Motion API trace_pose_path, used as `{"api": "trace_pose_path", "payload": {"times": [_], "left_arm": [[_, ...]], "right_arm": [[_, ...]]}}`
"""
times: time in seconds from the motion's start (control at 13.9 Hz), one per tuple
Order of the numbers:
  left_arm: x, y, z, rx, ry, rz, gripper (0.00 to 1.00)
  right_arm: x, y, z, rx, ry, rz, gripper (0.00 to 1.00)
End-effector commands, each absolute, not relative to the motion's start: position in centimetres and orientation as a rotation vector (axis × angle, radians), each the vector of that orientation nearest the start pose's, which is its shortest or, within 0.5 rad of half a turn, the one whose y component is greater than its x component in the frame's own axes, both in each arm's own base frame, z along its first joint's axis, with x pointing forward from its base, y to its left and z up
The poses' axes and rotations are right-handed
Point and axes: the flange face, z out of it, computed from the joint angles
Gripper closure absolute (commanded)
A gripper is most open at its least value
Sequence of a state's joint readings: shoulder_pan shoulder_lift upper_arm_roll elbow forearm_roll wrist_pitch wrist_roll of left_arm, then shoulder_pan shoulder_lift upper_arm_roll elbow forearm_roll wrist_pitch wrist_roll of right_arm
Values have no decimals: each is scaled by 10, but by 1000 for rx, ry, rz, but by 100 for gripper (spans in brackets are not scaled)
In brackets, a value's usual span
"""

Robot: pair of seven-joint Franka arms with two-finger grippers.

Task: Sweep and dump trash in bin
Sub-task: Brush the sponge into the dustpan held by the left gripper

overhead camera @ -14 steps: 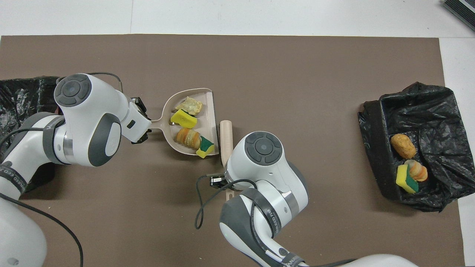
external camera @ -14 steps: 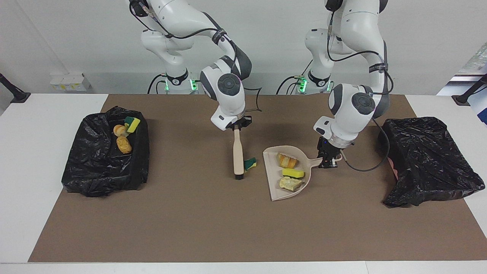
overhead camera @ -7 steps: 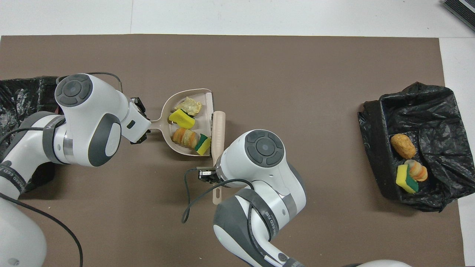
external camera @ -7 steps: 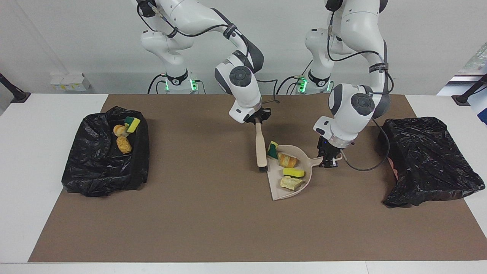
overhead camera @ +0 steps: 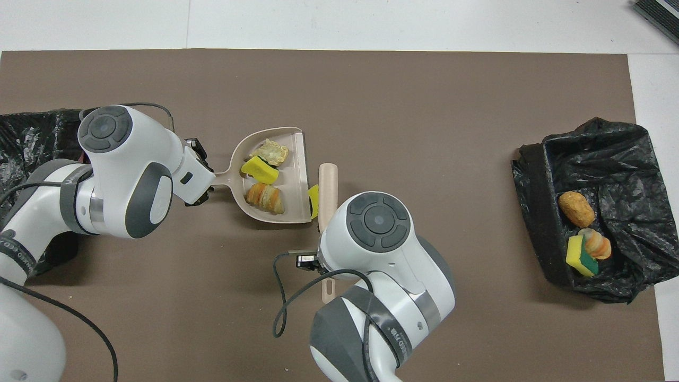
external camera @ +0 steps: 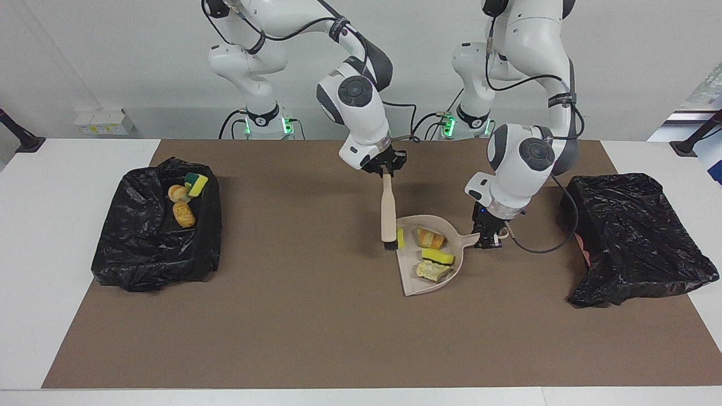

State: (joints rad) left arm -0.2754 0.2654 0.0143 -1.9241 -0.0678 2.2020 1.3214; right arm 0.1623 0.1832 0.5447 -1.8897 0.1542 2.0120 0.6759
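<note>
A beige dustpan (external camera: 410, 285) (overhead camera: 299, 159) lies mid-table, and my left gripper (external camera: 488, 239) (overhead camera: 200, 181) is shut on its handle. In the pan lie three pieces of trash: an orange bread lump (external camera: 428, 238) (overhead camera: 265, 197), a yellow sponge (external camera: 437, 257) (overhead camera: 259, 170) and a beige lump (external camera: 431, 271) (overhead camera: 270, 152). My right gripper (external camera: 387, 170) is shut on the beige-handled brush (external camera: 387, 211) (overhead camera: 327, 183), which hangs bristles down at the pan's mouth. A green-backed sponge (external camera: 400, 237) (overhead camera: 313, 193) stands on edge between brush and pan lip. In the overhead view the right wrist hides its gripper.
A bin lined with a black bag (external camera: 146, 254) (overhead camera: 620, 159) sits at the right arm's end of the table and holds three scraps (external camera: 184, 214) (overhead camera: 577, 208). A crumpled black bag (external camera: 632, 237) (overhead camera: 26, 138) lies at the left arm's end. A brown mat (external camera: 316, 327) covers the table.
The right arm swept the brush and the green-backed sponge to the dustpan's mouth, then drew back slightly. The sponge went from the pan's edge to upright at its lip. The dustpan stayed in place.
</note>
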Motion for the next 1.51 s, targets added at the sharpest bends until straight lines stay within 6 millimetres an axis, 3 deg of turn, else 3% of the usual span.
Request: {"api": "trace_pose_path", "payload": {"times": [0.0, 0.14, 0.22, 0.29, 0.5, 0.65, 0.86, 1.0, 1.22, 1.44], "left_arm": [[585, -155, 359, -2275, 2202, -31, 58], [588, -139, 358, -2297, 2175, -23, 76], [589, -134, 358, -2299, 2166, -16, 93], [589, -132, 358, -2300, 2164, -16, 100], [591, -133, 359, -2271, 2183, -31, 100], [593, -132, 359, -2209, 2237, -43, 100], [589, -145, 359, -2127, 2315, -43, 100], [575, -158, 353, -2108, 2348, -17, 100], [554, -172, 344, -2101, 2349, -27, 100], [555, -169, 346, -2090, 2333, -77, 100]], "right_arm": [[453, 369, 416, -3029, 78, 235, 100], [473, 328, 402, -3117, 43, 190, 100], [477, 319, 392, -3134, 14, 211, 100], [477, 316, 379, -3142, -4, 243, 100], [471, 323, 351, -3136, -58, 314, 100], [468, 329, 347, -3104, -60, 348, 100], [456, 362, 353, -2955, 9, 354, 100], [460, 382, 343, -2877, 74, 309, 100], [478, 404, 365, -2748, 242, 284, 100], [488, 412, 378, -2713, 340, 276, 100]]}}
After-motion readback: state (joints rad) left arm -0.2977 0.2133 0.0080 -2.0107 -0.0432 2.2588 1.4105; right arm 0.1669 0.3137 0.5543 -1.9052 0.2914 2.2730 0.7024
